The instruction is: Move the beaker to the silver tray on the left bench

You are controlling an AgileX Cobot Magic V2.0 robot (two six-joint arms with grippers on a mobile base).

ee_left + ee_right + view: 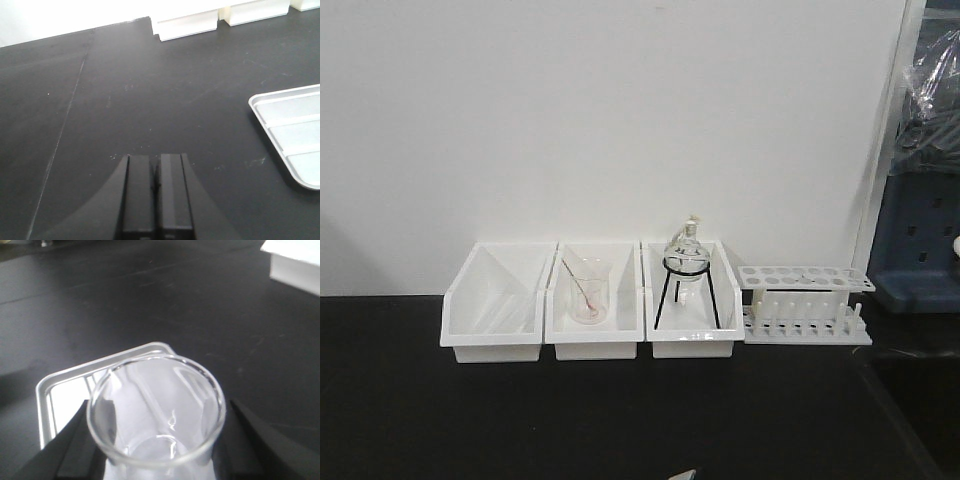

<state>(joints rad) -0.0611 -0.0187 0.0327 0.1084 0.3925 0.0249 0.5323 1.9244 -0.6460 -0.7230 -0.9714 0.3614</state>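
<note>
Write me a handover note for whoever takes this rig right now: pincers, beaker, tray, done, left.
Right pincer: shut on the small clear glass beaker, held upright, with the silver metal tray below and behind it in the right wrist view.
Left pincer: shut, empty, over the bare black bench; tray corner off to its right.
Done: beaker picked up and brought to the tray.
Left: whether it already touches the tray cannot be told; set it down, open, back away.
The white bins at the wall are not part of this.
</note>
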